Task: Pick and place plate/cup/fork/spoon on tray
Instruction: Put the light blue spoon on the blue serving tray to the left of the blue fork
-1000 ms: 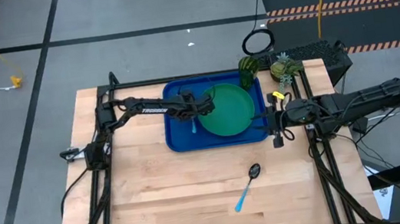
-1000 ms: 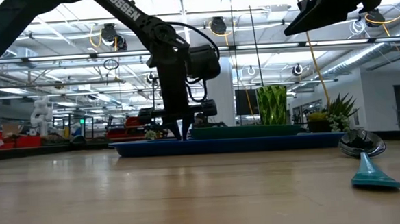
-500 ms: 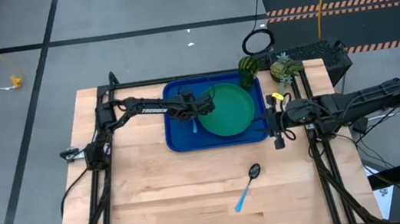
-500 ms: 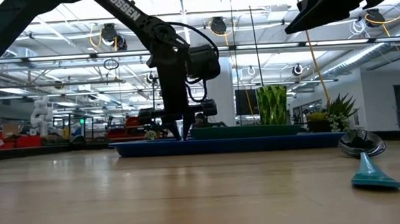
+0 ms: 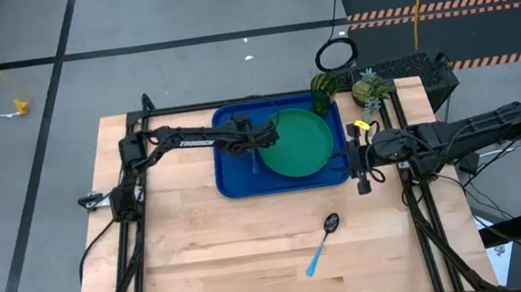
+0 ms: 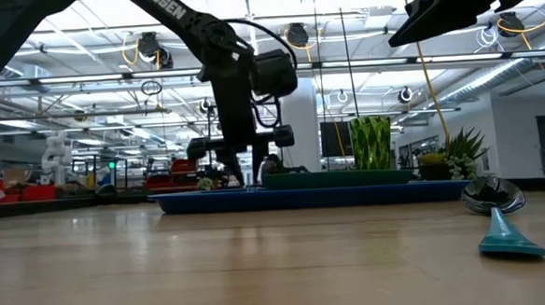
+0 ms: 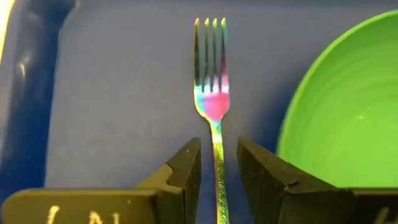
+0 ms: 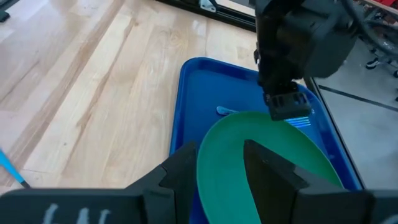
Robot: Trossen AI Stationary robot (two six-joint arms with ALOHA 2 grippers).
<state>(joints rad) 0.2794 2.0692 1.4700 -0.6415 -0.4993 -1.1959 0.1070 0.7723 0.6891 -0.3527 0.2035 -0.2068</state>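
The blue tray (image 5: 230,182) lies at the table's far middle. The green plate (image 5: 296,143) lies in its right part. The fork (image 7: 212,93) lies flat on the tray floor (image 7: 124,93) left of the plate (image 7: 348,106). My left gripper (image 7: 217,148) hovers open just above the tray (image 6: 246,173), one finger on either side of the fork's handle, clear of it. The green cup (image 5: 322,91) stands upright at the tray's far right corner (image 6: 372,144). The spoon (image 5: 321,242) lies on the wood near the front. My right gripper (image 5: 359,163) waits open and empty by the tray's right edge.
A potted succulent plant (image 5: 367,90) stands just right of the cup, off the tray. A black ring (image 5: 336,55) and a dark box (image 5: 422,69) lie beyond the far right corner. Bare wood (image 5: 206,264) spreads over the table's near half around the spoon.
My left gripper has gone up a little from the tray floor, where its fingertips stood before. The fork stays lying on the tray.
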